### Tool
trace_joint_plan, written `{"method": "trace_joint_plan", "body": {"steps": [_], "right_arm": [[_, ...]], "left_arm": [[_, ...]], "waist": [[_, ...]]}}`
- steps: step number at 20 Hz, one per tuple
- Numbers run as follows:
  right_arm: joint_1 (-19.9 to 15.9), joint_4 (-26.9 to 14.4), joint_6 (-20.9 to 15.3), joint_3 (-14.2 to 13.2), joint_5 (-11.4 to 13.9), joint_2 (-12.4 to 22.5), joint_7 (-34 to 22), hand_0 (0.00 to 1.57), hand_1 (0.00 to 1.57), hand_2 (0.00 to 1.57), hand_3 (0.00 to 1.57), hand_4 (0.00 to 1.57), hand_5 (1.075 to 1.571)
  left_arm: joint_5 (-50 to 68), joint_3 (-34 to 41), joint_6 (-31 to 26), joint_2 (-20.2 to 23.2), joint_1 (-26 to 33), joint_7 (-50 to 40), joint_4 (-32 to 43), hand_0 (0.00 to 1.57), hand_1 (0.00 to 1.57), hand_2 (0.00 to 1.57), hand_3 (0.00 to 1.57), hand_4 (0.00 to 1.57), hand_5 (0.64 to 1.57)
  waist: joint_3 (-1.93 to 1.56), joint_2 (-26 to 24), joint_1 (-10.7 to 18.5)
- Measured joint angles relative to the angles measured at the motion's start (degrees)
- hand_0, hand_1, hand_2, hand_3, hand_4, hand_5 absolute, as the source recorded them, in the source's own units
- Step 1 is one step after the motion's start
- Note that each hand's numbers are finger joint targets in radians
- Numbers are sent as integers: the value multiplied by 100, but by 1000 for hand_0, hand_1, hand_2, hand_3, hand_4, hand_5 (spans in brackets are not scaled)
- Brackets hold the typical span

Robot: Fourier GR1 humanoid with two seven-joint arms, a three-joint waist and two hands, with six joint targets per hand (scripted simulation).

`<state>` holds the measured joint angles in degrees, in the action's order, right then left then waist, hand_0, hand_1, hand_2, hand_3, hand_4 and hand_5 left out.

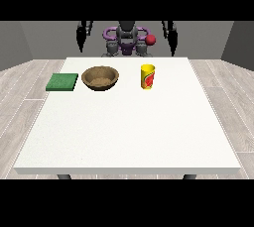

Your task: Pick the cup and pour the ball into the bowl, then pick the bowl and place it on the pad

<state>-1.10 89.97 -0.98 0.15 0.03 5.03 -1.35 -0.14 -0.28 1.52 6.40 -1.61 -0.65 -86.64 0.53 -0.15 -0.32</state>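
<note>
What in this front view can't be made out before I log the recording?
- Yellow cup: stands upright, and its wall hides whatever is inside.
- Hand at the view's left and hand at the view's right: hanging behind the table, too small and dark to read the fingers.
- Wooden bowl: inside looks uniformly brown; contents cannot be told.
- Green pad: surface detail too small.

Table (124, 132): large, white, rectangular top, dark legs just showing beneath the near edge. Floor (20, 87): pale grey wood-look planks (visible on both sides of the table). Walls (44, 35): plain grey, behind.
</note>
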Motion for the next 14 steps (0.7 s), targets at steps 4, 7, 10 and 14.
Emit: {"method": "trace_joint_plan", "body": {"steps": [4,7,10,14], "right_arm": [[-37,267,16,-38,-13,123,-226,0,0,0,0,0,1571],[-23,376,75,-159,-161,180,-260,0,0,0,0,0,1571],[106,126,317,-533,-553,245,243,0,0,0,0,0,1570],[29,55,518,-805,-900,289,436,0,0,0,0,0,1570]], "left_arm": [[30,20,-25,97,-41,-222,-263,0,0,0,0,0,1430],[213,116,-43,51,-67,-208,-412,0,0,0,0,0,1428],[551,211,-101,-138,-58,8,-644,0,0,0,0,0,1425],[839,410,-244,-138,-90,231,-780,0,0,0,0,0,1410]], "waist": [[-23,-728,-13],[-34,-1009,-33],[-46,-824,106],[-51,-551,105]]}}
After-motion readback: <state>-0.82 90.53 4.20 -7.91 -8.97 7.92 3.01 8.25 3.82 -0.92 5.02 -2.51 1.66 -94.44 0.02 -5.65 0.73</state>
